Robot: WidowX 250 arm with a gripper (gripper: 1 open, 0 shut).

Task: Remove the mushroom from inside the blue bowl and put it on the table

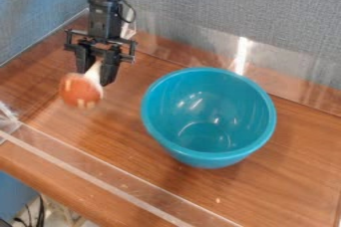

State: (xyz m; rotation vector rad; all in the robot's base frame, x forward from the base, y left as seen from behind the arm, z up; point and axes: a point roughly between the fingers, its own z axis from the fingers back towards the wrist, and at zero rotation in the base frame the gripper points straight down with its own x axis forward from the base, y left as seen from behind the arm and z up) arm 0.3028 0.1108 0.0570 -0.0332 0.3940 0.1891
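Camera view: the gripper stands parted, holding nothing, just above the blurred mushroom, left of the blue bowl over the table. It looks light, rigid, smooth-capped; best pinched across cap or stem.

Lab bench: acrylic-walled table

The mushroom is a blurred orange smear near the table's left edge, its stem a whitish streak. The gripper fingertips blur too, and the arm runs off the top edge.
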